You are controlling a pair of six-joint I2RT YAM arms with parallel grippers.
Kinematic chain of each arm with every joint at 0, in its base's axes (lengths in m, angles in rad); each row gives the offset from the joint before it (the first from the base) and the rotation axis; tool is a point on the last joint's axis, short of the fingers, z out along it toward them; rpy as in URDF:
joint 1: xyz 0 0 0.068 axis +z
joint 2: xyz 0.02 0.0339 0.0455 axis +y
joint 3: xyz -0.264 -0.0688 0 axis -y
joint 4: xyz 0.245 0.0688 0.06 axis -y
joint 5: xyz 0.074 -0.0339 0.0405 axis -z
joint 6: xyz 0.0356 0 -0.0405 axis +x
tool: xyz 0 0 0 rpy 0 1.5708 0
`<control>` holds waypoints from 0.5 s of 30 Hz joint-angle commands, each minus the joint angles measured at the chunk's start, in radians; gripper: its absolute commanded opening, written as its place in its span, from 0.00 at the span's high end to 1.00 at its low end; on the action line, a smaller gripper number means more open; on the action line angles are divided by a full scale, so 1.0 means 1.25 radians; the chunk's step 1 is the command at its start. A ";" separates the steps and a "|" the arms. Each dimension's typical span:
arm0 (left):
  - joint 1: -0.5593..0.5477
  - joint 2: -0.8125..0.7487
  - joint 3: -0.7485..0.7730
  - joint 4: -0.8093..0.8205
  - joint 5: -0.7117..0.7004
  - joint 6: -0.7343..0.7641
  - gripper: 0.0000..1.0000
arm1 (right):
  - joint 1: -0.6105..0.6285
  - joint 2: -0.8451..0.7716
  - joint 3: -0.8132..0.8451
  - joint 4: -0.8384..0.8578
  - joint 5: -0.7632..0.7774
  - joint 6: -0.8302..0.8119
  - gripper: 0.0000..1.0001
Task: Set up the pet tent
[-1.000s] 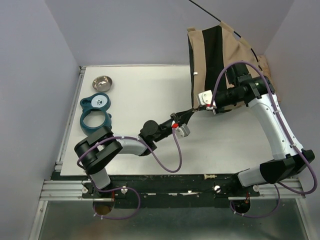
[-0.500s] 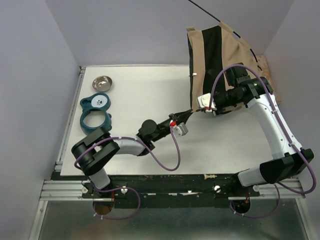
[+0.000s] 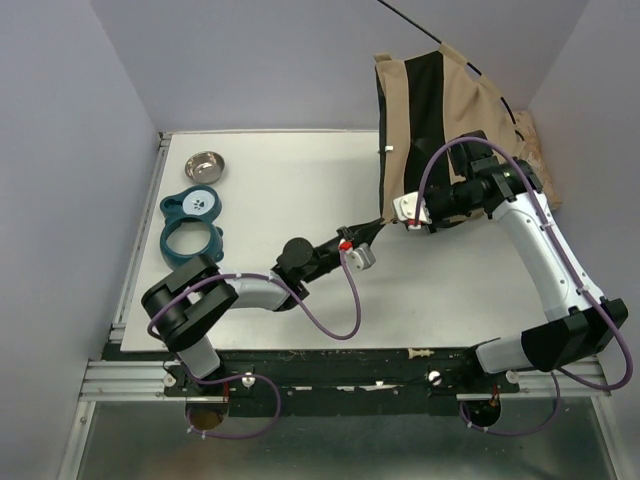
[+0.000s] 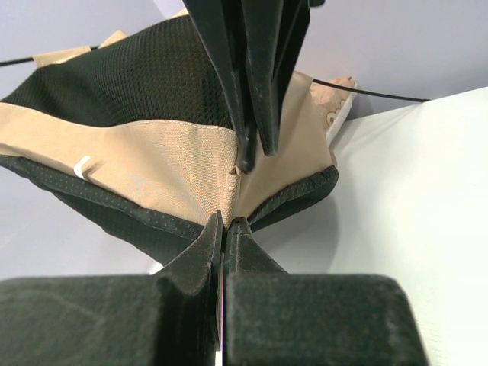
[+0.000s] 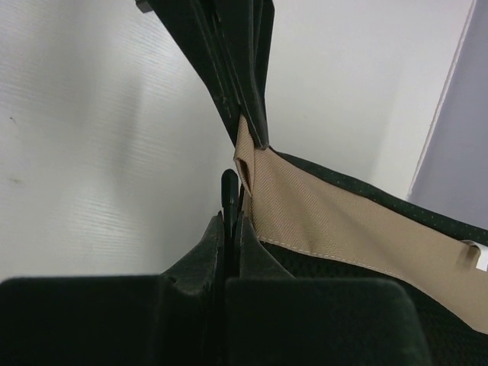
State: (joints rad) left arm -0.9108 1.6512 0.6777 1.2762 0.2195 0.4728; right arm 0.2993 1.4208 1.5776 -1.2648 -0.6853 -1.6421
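left gripper (image 4: 227,225) and right gripper (image 5: 231,221) both pinched shut on pet tent (image 3: 440,110) lower corner, tent crowded upper-right walls (image 3: 590,60), table (image 3: 290,190) open left, left gripper had shifted slightly left

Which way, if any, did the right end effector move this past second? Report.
Yes: right end effector crept down, toward the table's height.

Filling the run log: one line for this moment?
left gripper: shut on pet tent corner | right gripper: shut on same corner

Bare table (image 3: 290,180) between teal ring (image 3: 190,219) and pet tent (image 3: 455,95)
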 commanded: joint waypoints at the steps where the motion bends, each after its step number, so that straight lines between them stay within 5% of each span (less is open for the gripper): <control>1: 0.022 -0.066 -0.033 0.234 0.008 -0.008 1.00 | -0.057 -0.013 -0.020 0.115 0.246 -0.008 0.99; 15: 0.027 -0.053 -0.043 0.220 -0.006 0.007 1.00 | -0.057 -0.012 0.038 0.023 0.175 -0.017 0.99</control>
State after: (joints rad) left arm -0.9096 1.6238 0.6662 1.2751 0.2405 0.4736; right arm 0.2993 1.4319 1.5829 -1.2667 -0.6289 -1.6135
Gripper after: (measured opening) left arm 0.036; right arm 0.040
